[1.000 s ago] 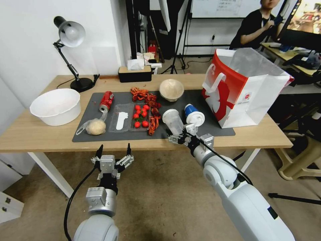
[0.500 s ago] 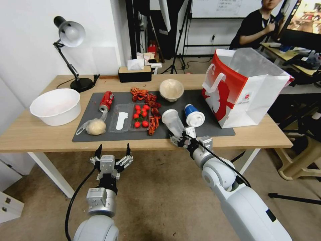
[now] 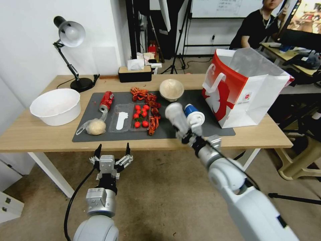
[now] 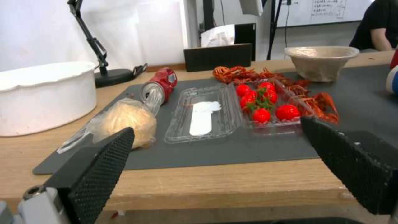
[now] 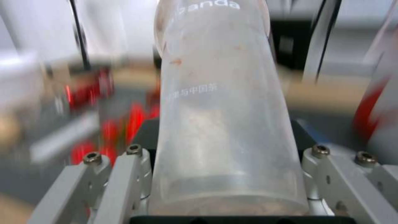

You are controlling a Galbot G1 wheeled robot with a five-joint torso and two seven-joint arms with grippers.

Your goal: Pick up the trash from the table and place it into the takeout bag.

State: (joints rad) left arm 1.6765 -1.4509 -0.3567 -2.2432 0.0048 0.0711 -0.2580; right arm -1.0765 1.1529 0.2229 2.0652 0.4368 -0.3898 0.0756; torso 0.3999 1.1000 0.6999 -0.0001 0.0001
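My right gripper is shut on the base of the clear plastic cup and holds it tilted just above the dark mat. Up close, the cup stands between the grey fingers. The blue cup with a white lid lies just right of it. A beige bowl, a crushed red can and a clear bag with a beige lump rest on the mat. The red-and-white takeout bag stands open at the table's right end. My left gripper hangs open below the table's front edge.
A large white bowl and a desk lamp stand on the left of the table. A clear tray of tomatoes and red crawfish shells lie mid-mat. A black tissue box sits at the back.
My right gripper has closed on the clear cup and lifted it off the mat, shifting a little to the right. The left arm has stayed put.
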